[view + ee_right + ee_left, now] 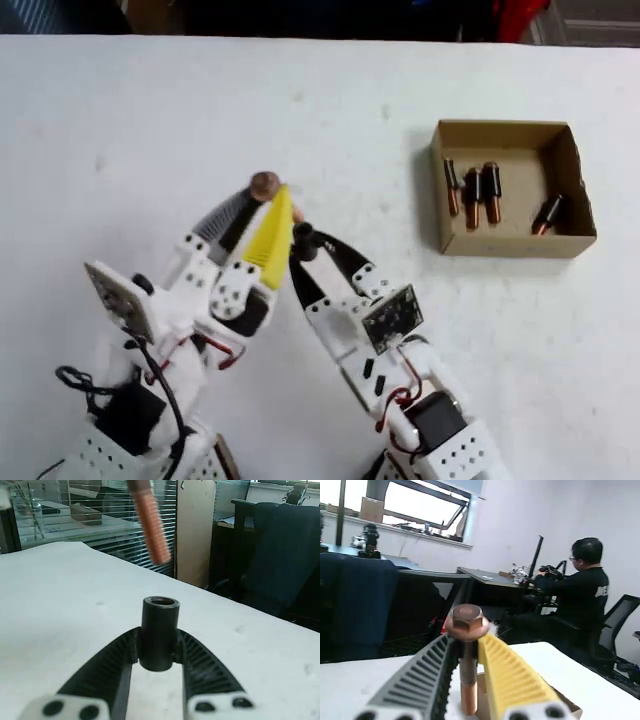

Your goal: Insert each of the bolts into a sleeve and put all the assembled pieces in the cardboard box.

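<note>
Copper-coloured bolt (466, 625), held head up and shank down, pinched just under its flanged head between the grey and yellow fingers of my left gripper (265, 196). It hangs above the white table (150, 120), well apart from the cardboard box (505, 247).

Just beside the bolt, on the side nearer the box, my right gripper (159, 645) pinches a black sleeve (160, 630) between its two black fingers. The sleeve stands upright with its open bore facing up. I judge both are held this way so the threaded end can go straight down into the hole.

From the right wrist view, the bolt's tip sits above the sleeve's mouth and off to one side of it, apart from the rim. I read the insertion as not yet begun; the tip needs centring first, or it may catch on the rim.

Inside the box, four assembled pieces (472, 197) lie on its floor, three grouped together and one nearer the opposite wall.
</note>
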